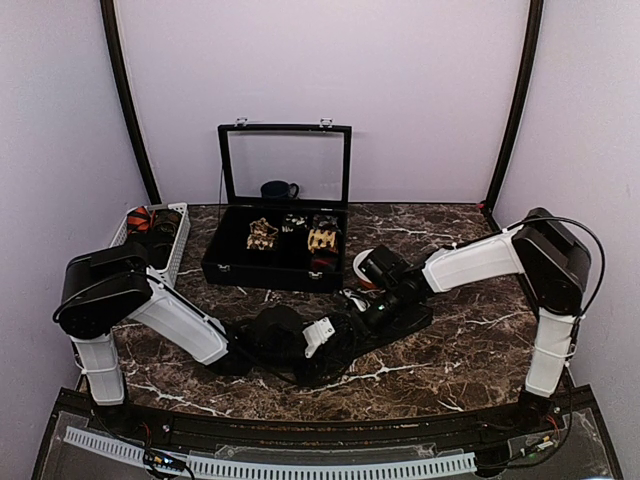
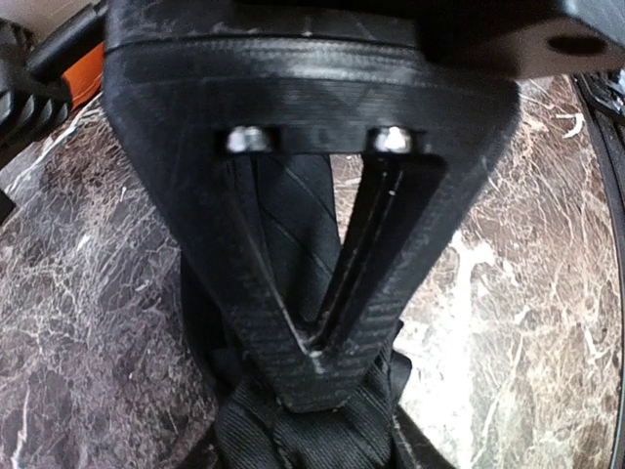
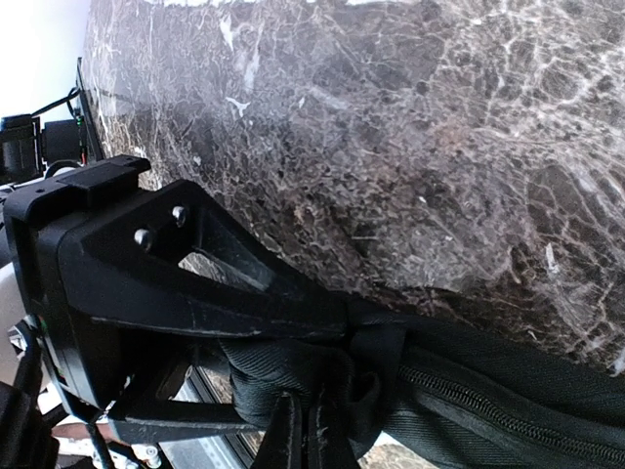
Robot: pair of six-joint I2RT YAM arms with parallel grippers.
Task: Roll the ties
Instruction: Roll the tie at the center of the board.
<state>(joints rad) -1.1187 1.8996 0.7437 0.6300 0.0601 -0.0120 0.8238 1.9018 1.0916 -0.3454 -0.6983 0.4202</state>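
Left gripper [image 2: 312,354], clamped, hides most of the bunched black tie [image 2: 293,430].

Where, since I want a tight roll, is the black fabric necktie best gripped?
Probably the flat strip of the black fabric necktie just beyond its bunched end, coming from above and pinching across its width: it lies flat on the marble table, so only a downward pinch gathers it.

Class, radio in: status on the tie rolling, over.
Left tool shut on plain black fabric necktie. Right tool shut on same necktie. Open black glass-lidded case behind, clear of both.
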